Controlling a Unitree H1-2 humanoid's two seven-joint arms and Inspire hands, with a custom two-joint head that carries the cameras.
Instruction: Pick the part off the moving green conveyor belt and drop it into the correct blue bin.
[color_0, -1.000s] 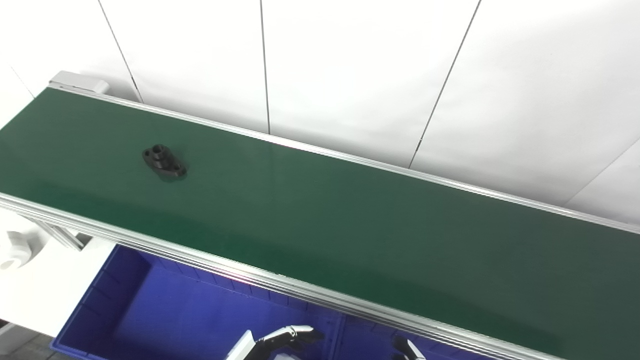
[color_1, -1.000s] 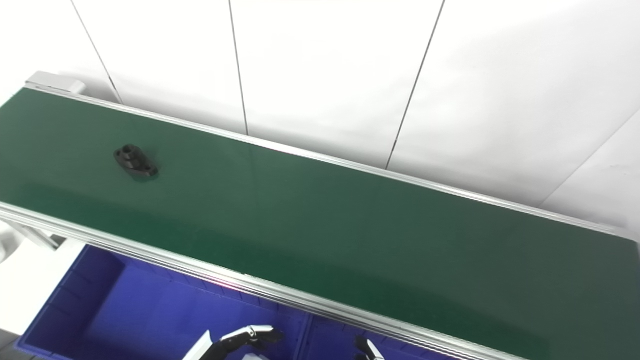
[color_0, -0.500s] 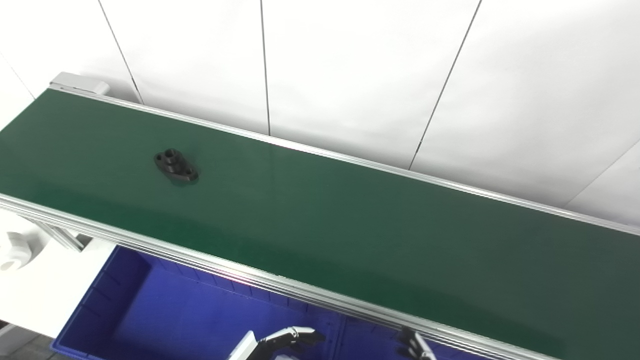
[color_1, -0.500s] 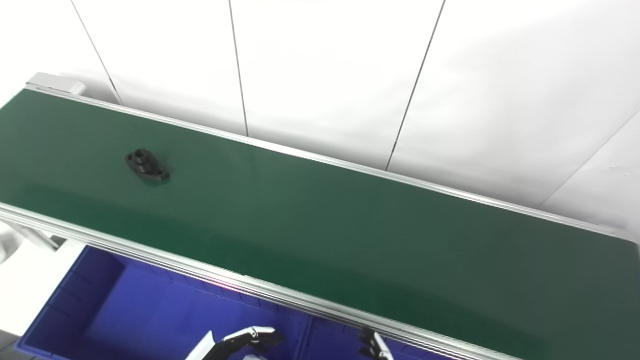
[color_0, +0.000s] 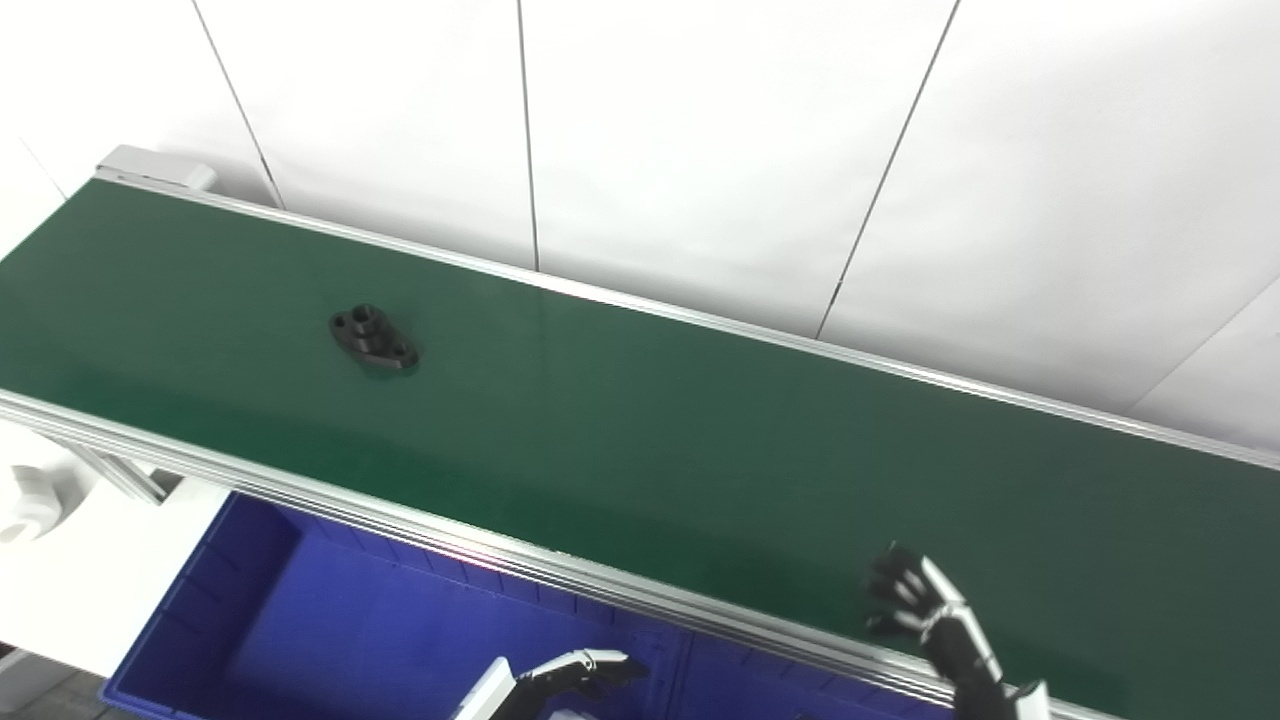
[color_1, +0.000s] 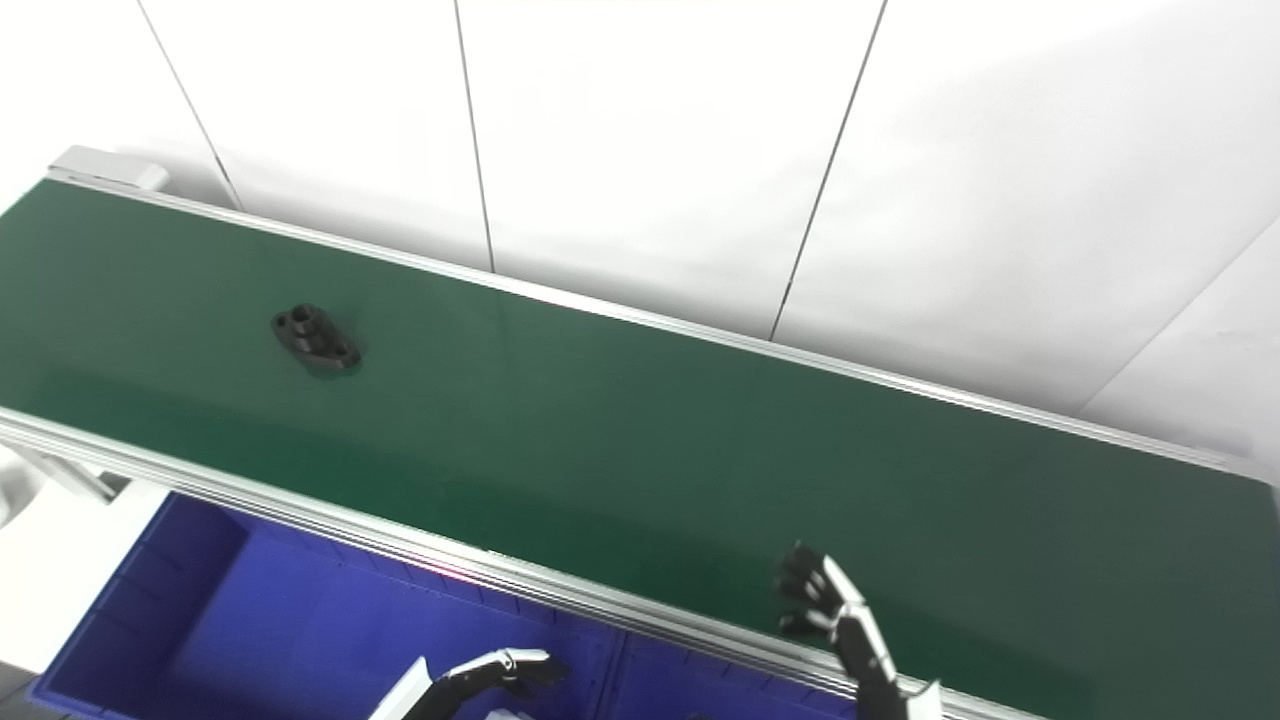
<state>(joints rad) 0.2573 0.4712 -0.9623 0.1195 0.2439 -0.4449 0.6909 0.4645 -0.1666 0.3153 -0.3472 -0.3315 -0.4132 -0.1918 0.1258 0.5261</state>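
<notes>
While black flanged part (color_0: 373, 338) rides green belt (color_0: 640, 440), far on left, we hold right hand (color_0: 925, 610) up over belt edge, fingers spread, empty, ready to catch. Left hand (color_0: 575, 670) waits low over blue bin (color_0: 200, 620), fingers loose, empty.

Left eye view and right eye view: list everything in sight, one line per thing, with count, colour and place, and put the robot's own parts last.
conveyor belt: one, green with silver rails, running diagonally across the picture.
part: one, black, flanged with holes, lying on the belt toward its left end.
bin: two visible, blue, below the belt's near rail; the left one shows nothing inside, the second is only a sliver at its right.
wall panels: white, with thin dark seams, behind the belt.
white object: one, at the left edge, unclear what it is.
left robot hand: one, black and white, low over the bins, holding nothing.
right robot hand: one, black and white, fingers spread, raised over the belt's near edge.
</notes>
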